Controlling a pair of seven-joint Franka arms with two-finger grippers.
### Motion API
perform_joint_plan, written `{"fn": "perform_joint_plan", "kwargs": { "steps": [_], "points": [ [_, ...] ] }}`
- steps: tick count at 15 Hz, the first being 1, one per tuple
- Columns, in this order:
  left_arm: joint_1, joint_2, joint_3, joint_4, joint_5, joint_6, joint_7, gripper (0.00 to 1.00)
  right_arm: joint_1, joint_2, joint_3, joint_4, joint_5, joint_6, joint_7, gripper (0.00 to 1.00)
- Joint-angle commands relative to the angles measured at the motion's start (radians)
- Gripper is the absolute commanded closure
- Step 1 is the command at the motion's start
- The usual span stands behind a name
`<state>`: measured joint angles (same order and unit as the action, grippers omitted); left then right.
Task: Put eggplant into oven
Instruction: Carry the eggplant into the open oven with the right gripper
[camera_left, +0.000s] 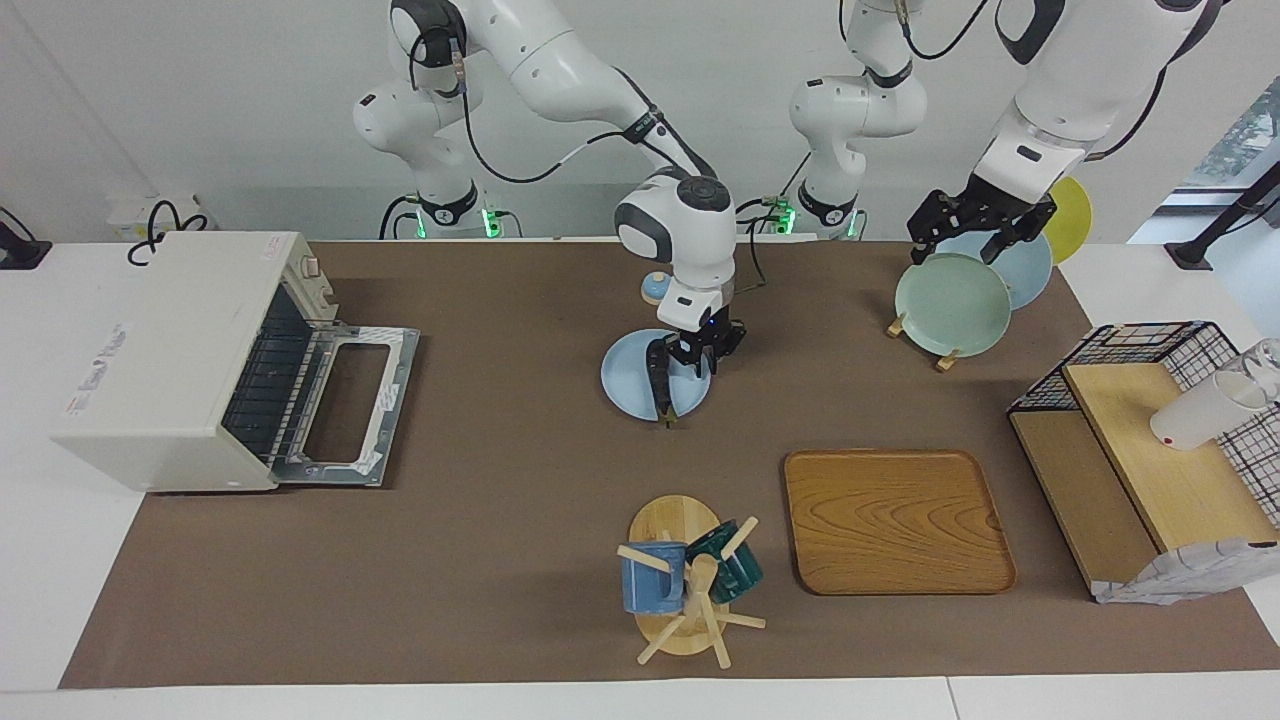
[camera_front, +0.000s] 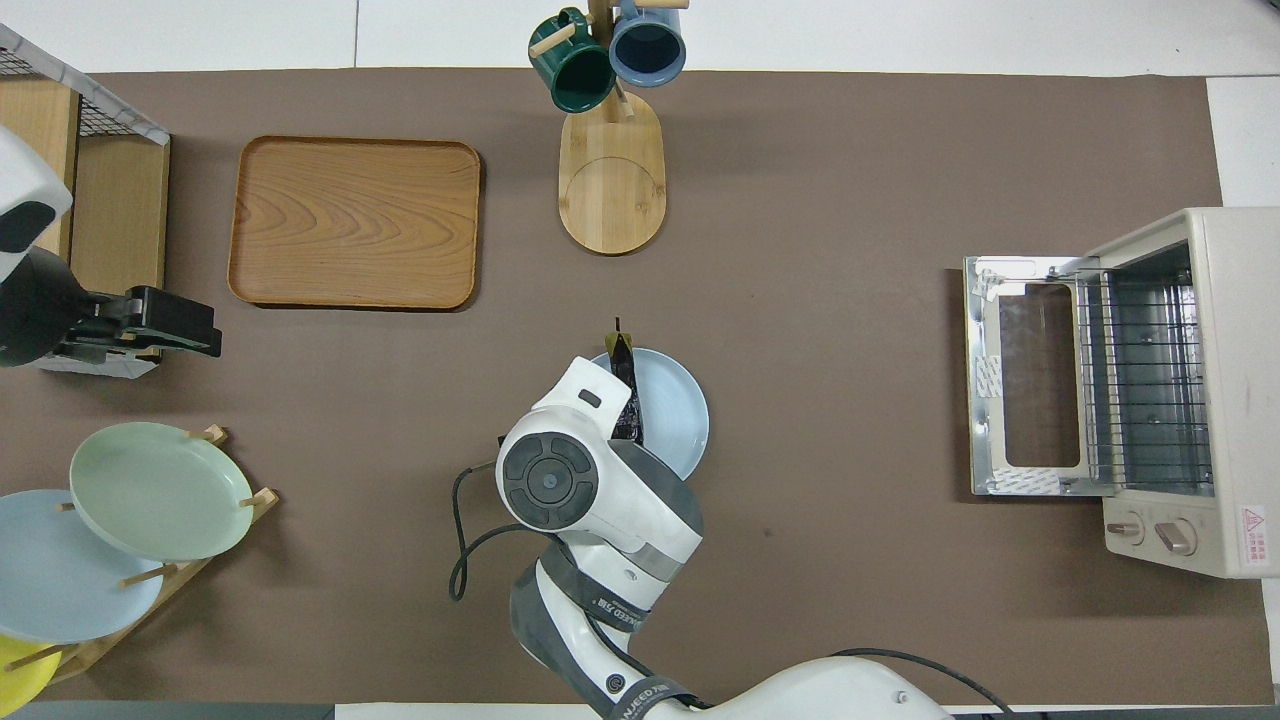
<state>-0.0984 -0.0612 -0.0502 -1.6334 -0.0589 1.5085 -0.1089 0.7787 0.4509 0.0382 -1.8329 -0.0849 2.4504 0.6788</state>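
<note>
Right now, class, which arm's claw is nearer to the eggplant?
Right. The right claw is down at the eggplant on the blue plate; the left claw hangs near the rack of plates.

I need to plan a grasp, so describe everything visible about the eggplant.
The eggplant is slim, long and glossy dark purple-black, with a small green stem tip. It lies flat on the light blue plate, running lengthwise away from the robots, and its stem end pokes out past the plate's rim. The right end effector is right at its end nearer the robots; whether it grips it cannot be told, and the arm hides that end from above.
</note>
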Motion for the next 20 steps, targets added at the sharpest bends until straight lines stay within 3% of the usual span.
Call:
{"fn": "perform_joint_plan", "kwargs": {
  "steps": [1, 6, 9, 14, 17, 20],
  "points": [
    [-0.015, 0.018, 0.013, 0.029, 0.022, -0.036, 0.006, 0.00, -0.009, -0.032, 0.006, -0.054, -0.015, 0.027, -0.015, 0.99],
    [-0.009, 0.012, 0.010, 0.015, 0.027, -0.050, 0.009, 0.00, -0.003, -0.034, -0.001, -0.046, -0.032, 0.001, -0.039, 1.00],
    [-0.011, 0.014, 0.009, 0.017, 0.027, -0.050, 0.009, 0.00, -0.003, -0.053, 0.003, 0.027, -0.195, -0.178, -0.039, 1.00],
    [-0.009, 0.012, 0.009, 0.017, 0.027, -0.053, 0.008, 0.00, -0.102, -0.230, 0.003, -0.009, -0.208, -0.329, -0.123, 1.00],
    [-0.007, 0.012, 0.010, 0.017, 0.027, -0.051, 0.009, 0.00, -0.159, -0.282, 0.002, -0.014, -0.210, -0.474, -0.120, 1.00],
    [-0.007, 0.011, 0.012, 0.017, 0.025, -0.054, 0.005, 0.00, -0.266, -0.354, 0.002, -0.080, -0.211, -0.533, -0.154, 1.00]
  ]
}}
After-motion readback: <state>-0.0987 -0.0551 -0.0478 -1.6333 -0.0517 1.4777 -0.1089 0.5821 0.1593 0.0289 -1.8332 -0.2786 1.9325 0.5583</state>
